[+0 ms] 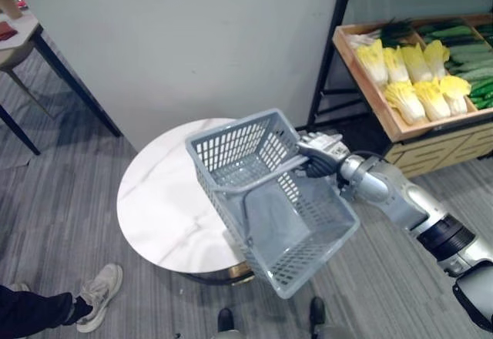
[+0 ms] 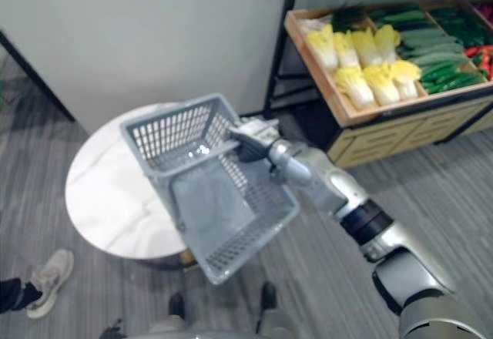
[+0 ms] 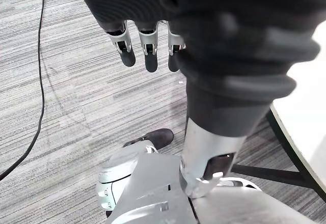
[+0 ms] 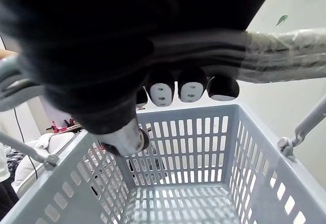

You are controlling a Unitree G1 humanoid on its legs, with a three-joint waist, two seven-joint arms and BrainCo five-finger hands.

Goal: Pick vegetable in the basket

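Observation:
A grey plastic basket (image 1: 308,231) hangs tilted over the near right edge of a round white marble table (image 1: 162,200). My right hand (image 1: 322,154) is shut on its handle (image 1: 262,176); in the right wrist view the fingers (image 4: 191,89) curl round the handle bar (image 4: 285,51). The basket (image 4: 178,152) holds nothing inside. Pale yellow cabbages (image 1: 416,77) and green cucumbers (image 1: 470,54) lie in a wooden shelf crate (image 1: 400,127) at the far right, well beyond the hand. My left hand (image 3: 147,46) hangs down over the floor with relaxed fingers, holding nothing.
A pale wall stands behind the table. The shelf's black frame (image 1: 327,62) rises between the table and the crate. A person's shoe (image 1: 100,297) rests on the grey floor at the lower left. Another table's dark legs (image 1: 73,85) stand at the far left.

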